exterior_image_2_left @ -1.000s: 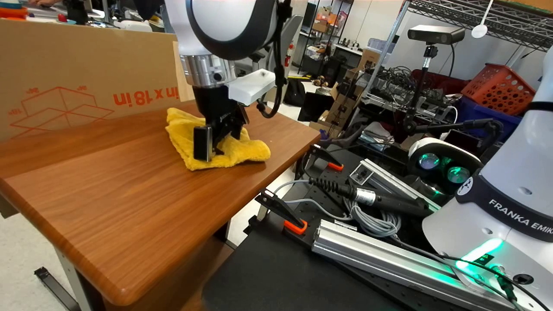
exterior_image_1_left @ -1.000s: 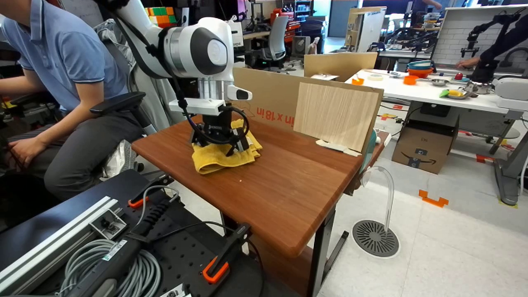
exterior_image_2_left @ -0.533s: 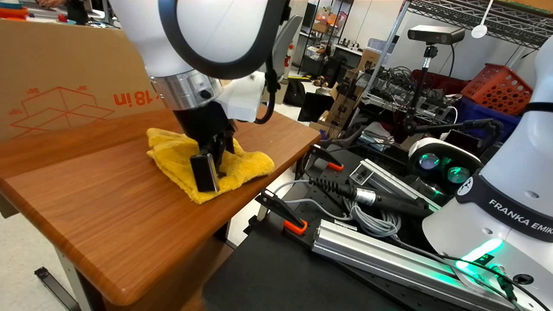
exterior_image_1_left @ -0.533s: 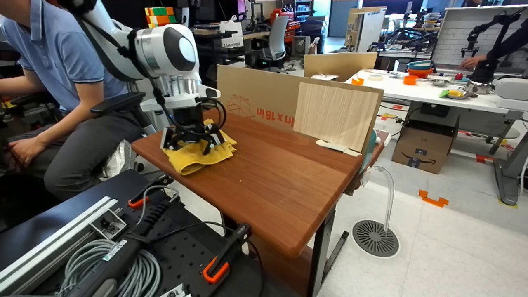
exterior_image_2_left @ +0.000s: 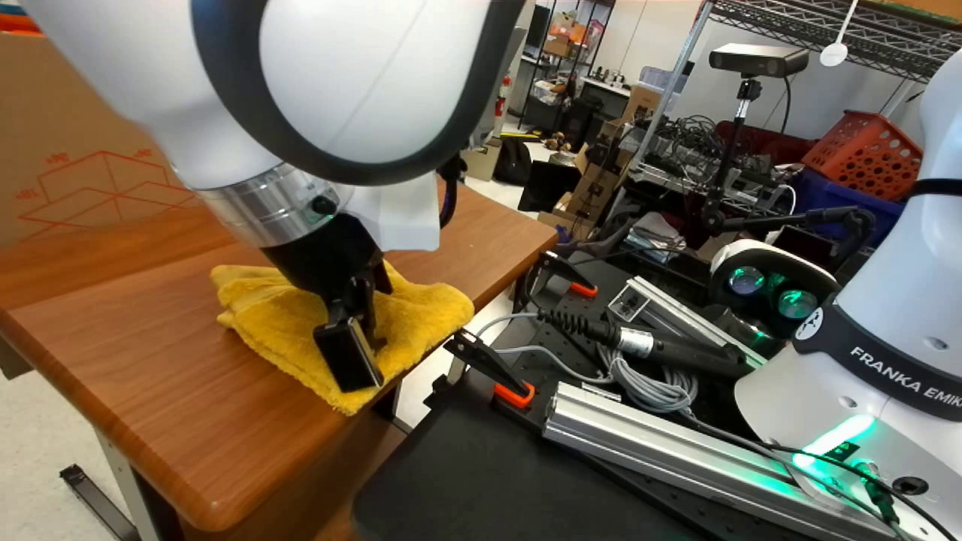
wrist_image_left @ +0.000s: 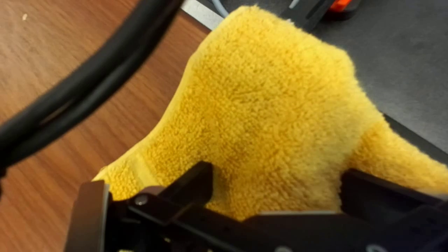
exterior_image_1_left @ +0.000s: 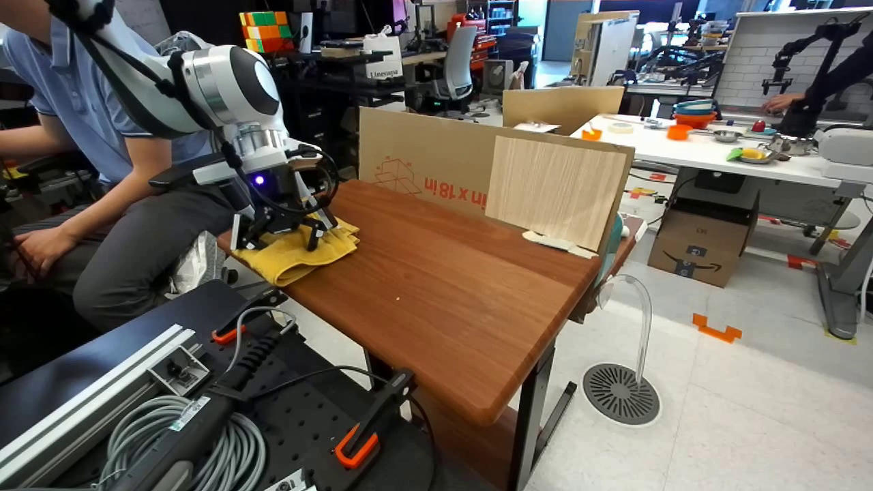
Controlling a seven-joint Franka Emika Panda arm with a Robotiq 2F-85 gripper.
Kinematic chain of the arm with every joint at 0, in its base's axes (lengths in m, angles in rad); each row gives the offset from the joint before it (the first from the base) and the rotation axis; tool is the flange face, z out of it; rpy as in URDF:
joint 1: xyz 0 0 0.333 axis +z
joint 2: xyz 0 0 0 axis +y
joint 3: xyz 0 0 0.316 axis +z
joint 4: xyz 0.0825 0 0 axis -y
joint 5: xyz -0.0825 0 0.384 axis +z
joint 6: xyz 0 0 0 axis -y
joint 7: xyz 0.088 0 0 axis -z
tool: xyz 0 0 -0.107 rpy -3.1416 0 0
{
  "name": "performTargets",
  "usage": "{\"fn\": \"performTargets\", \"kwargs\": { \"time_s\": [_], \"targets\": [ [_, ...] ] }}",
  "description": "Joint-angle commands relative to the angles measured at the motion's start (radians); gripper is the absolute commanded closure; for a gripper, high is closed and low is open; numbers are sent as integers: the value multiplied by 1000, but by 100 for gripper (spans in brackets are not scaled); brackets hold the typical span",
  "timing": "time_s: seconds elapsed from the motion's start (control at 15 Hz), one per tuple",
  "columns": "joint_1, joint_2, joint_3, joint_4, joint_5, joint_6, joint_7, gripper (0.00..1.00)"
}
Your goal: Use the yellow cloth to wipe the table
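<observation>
The yellow cloth (exterior_image_1_left: pixel 310 256) lies bunched on the brown wooden table (exterior_image_1_left: pixel 443 293), at its corner near the seated person. In an exterior view the cloth (exterior_image_2_left: pixel 421 312) reaches the table's front edge. My gripper (exterior_image_1_left: pixel 278 239) is tilted and pressed down onto the cloth. In the wrist view the gripper's fingers (wrist_image_left: pixel 276 173) stand wide apart, with the cloth (wrist_image_left: pixel 266 105) bunched up beneath and between them. Their tips touch the cloth or sink slightly into it. The cloth's part under the gripper body is hidden.
A cardboard panel (exterior_image_1_left: pixel 426 164) stands along the table's back, with a light wood board (exterior_image_1_left: pixel 556 191) against it. A seated person (exterior_image_1_left: pixel 129 136) is close to the arm. A black bench (exterior_image_2_left: pixel 451 451) with orange-tipped clamps (exterior_image_2_left: pixel 515 394) adjoins the front edge.
My gripper has dragged the cloth across the table, leftward toward the seated person and the front edge beside the black bench. The wrist has tilted more. The fingers stay apart.
</observation>
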Motion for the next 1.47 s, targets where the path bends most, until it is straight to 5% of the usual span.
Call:
{"fn": "performTargets", "kwargs": {
  "time_s": [0.0, 0.4, 1.07, 1.4],
  "targets": [
    [-59, 171, -32, 171, 49, -27, 27, 0],
    [-123, 292, -53, 433, 204, -173, 66, 0],
    [-119, 478, -47, 848, 321, -445, 149, 0],
    [-172, 464, -76, 841, 329, -436, 126, 0]
  ]
}}
